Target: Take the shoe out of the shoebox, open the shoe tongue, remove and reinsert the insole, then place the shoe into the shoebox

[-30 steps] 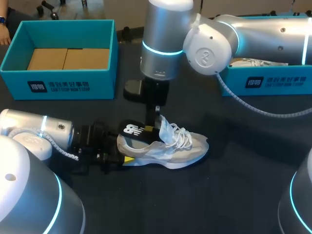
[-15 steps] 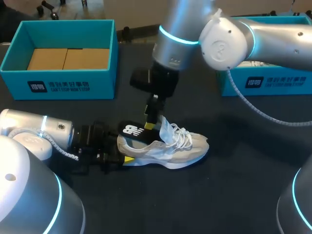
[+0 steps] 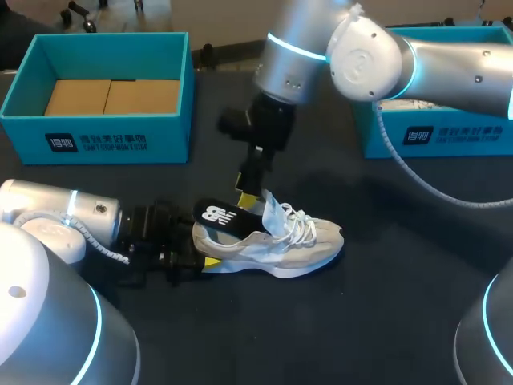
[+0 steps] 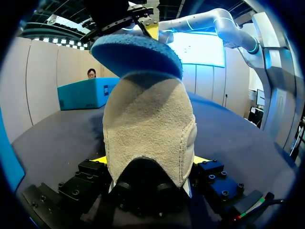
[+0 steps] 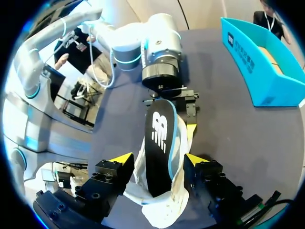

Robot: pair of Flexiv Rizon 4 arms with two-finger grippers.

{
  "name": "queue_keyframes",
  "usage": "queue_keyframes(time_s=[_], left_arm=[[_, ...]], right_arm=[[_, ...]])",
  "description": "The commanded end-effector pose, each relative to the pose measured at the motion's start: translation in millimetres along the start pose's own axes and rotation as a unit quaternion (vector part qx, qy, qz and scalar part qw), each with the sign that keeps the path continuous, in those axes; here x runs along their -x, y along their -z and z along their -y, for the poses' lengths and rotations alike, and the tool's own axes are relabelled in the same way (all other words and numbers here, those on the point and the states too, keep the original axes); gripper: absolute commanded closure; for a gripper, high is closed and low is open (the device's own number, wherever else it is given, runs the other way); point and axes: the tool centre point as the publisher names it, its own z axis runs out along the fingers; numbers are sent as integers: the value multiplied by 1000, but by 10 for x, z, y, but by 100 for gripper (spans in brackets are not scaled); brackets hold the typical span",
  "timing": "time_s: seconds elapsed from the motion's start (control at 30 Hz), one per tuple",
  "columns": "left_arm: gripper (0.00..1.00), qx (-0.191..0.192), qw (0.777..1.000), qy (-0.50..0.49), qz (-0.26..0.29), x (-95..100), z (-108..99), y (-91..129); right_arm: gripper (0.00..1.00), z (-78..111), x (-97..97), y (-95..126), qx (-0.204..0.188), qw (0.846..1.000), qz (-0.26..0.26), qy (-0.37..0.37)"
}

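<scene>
The heel of the shoe (image 3: 272,245) hides most of the left tool (image 3: 202,260); only slivers of yellow show. The insole (image 3: 224,216) has its front end sunk inside the shoe. The right arm (image 3: 449,60) covers part of the far right shoebox (image 3: 449,132), which the edge cuts off.

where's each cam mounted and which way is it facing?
Head: fixed above and behind, looking down on table; left arm and right arm show.
Left wrist: low, facing shoe heel clamped in its own jaws.
Right wrist: above shoe, looking along insole toward left arm; own jaws flank it.
Shared: all three show shoe and insole; each wrist view sees the other arm.
</scene>
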Motion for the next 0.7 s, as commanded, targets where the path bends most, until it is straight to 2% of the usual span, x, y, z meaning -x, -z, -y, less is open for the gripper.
queue_keyframes(time_s=[0.03,0.43,0.7], left_arm=[[100,2,1000,0,-1,16,-31,-28],[100,2,1000,0,-1,16,-31,-28],[100,2,1000,0,-1,16,-31,-28]], right_arm=[[34,-100,101,-71,-8,999,-34,-2],[31,-137,119,-245,18,996,-92,2],[42,-178,12,-284,30,992,-124,-4]])
